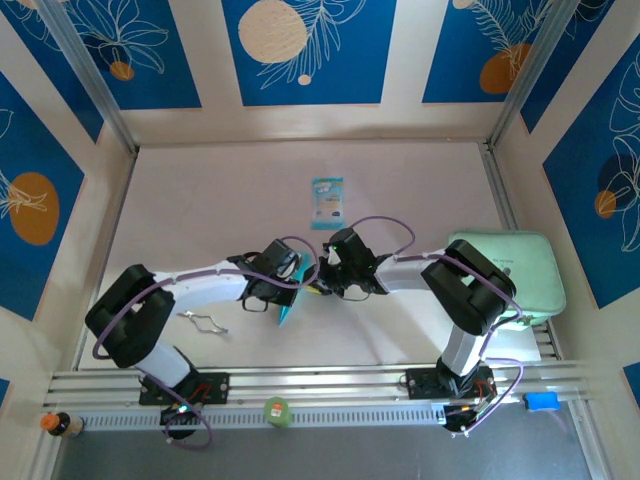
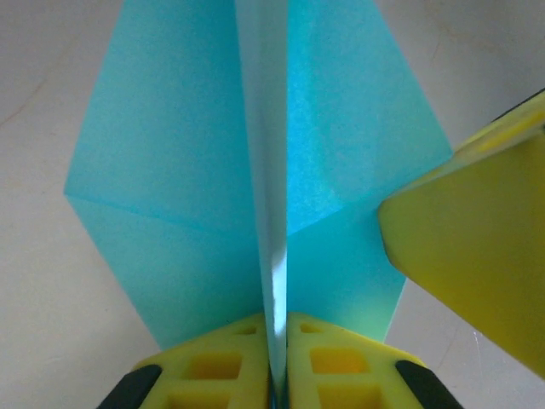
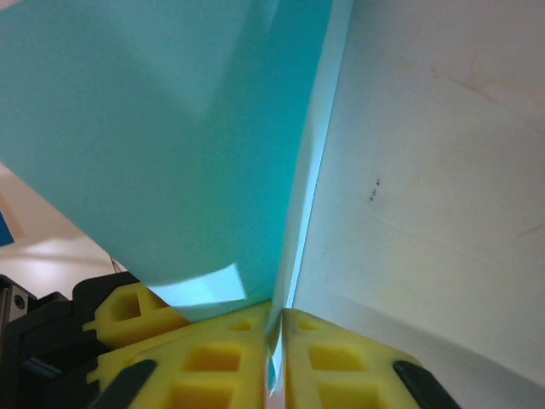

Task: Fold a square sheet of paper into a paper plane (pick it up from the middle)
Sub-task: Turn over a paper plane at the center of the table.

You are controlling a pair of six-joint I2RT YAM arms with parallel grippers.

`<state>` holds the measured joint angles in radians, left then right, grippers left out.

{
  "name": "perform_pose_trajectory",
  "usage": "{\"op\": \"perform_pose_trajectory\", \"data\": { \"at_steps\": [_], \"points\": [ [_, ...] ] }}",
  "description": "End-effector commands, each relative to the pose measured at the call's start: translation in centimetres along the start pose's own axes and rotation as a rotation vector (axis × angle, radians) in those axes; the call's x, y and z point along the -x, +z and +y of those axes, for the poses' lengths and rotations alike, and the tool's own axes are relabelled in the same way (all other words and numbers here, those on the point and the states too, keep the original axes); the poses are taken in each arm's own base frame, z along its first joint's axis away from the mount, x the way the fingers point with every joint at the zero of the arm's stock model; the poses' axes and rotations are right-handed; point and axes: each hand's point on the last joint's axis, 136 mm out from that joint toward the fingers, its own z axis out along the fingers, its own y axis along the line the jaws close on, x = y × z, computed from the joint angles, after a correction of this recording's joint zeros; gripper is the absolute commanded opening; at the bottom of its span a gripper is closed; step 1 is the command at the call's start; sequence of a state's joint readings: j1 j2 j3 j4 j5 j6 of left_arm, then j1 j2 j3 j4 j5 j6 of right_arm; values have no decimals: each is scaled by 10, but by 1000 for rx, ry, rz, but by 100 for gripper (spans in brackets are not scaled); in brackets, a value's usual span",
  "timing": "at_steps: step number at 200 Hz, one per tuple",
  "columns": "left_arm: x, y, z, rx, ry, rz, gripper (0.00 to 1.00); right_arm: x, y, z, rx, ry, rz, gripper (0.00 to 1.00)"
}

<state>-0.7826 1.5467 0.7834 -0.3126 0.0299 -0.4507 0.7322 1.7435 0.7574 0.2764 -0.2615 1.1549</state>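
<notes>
As left claw [image 2: 277, 332] and right claw [image 3: 277, 324] pinch paper plane [image 2: 170, 170], bare table [image 1: 200, 200] surrounds.

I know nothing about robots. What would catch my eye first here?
A creased light-blue paper stands at the middle of the table. Its upright ridge is pinched by the left gripper and the right gripper, which reach in from opposite sides. Farther back lies a small teal-and-white packet, and a pale green pad sits at the right edge.
</notes>
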Motion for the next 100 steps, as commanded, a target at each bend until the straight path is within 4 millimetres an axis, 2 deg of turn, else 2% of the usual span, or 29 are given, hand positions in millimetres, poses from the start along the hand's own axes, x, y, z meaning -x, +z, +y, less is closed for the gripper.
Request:
{"op": "perform_pose_trajectory", "data": {
  "at_steps": [1, 36, 68, 100],
  "points": [
    [7, -12, 2, 32, -31, -40, 10, 0, -12, 8, 11, -50, -12, 23],
    [11, -20, 11, 98, -102, -76, 8, -2, -31, -5, -64, -70, -46, 28],
    [10, -15, 10, 126, -125, -65, 8, -4, -41, -18, -76, -36, -65, 29],
    [8, -8, 8, 147, -144, -35, 8, -5, -44, -22, -79, -28, -70, 29]
  ]
}}
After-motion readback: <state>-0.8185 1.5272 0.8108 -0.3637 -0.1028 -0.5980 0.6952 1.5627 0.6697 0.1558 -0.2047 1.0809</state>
